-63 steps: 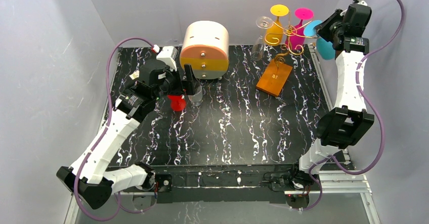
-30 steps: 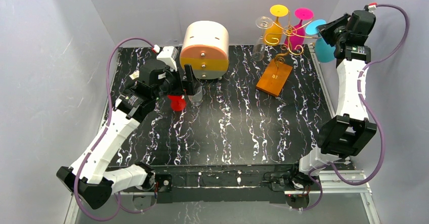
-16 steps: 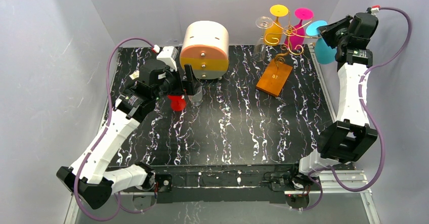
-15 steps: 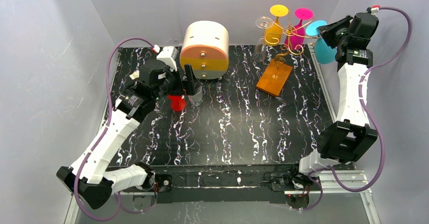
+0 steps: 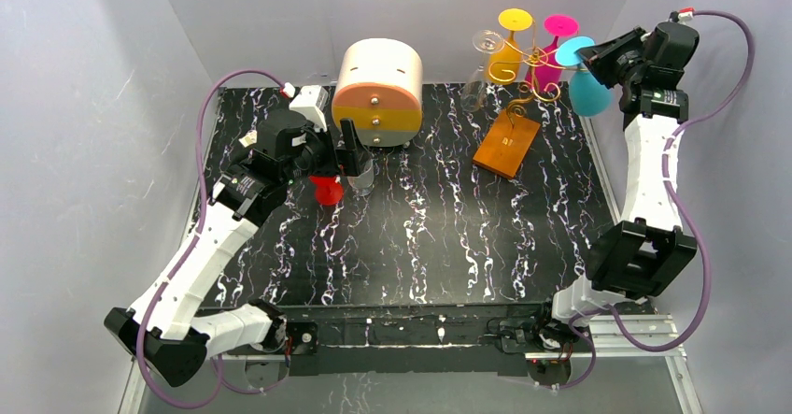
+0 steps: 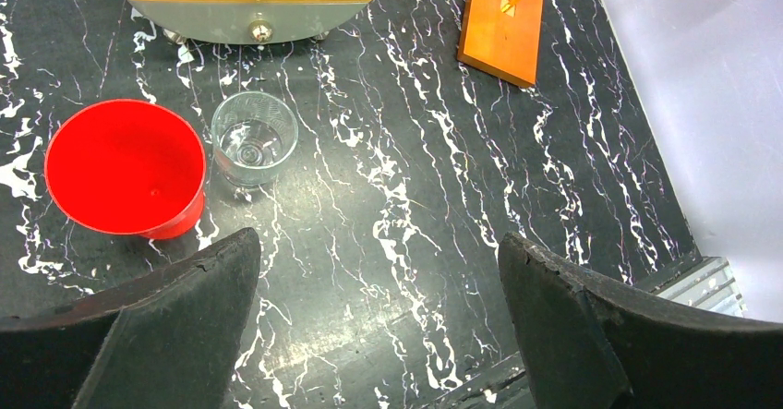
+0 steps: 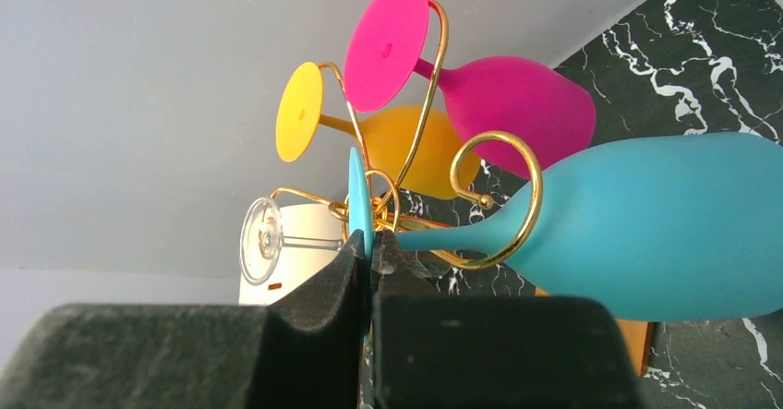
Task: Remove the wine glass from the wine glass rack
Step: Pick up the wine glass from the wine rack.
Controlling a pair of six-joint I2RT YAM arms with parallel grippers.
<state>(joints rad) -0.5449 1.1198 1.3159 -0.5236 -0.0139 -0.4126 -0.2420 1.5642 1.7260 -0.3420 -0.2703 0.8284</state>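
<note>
The wine glass rack (image 5: 529,63) is gold wire on an orange wooden base (image 5: 507,143) at the back right. A blue wine glass (image 5: 586,88) lies tilted at its right side, and my right gripper (image 5: 594,57) is shut on the glass's flat foot (image 7: 357,201). In the right wrist view the stem crosses a gold scroll loop (image 7: 529,208), right gripper (image 7: 371,243) pinching the foot edge-on. Yellow (image 5: 507,54), pink (image 5: 551,64) and clear (image 5: 481,59) glasses hang upside down on the rack. My left gripper (image 6: 379,252) hovers open over the table at the left.
A round cream-and-orange drawer box (image 5: 378,92) stands at the back centre. A red cup (image 6: 125,167) and a clear tumbler (image 6: 254,139) sit in front of it, just beyond the left fingers. Grey walls close in on the right and behind the rack.
The right gripper has carried the blue glass slightly left, toward the rack. The left arm has not moved.
</note>
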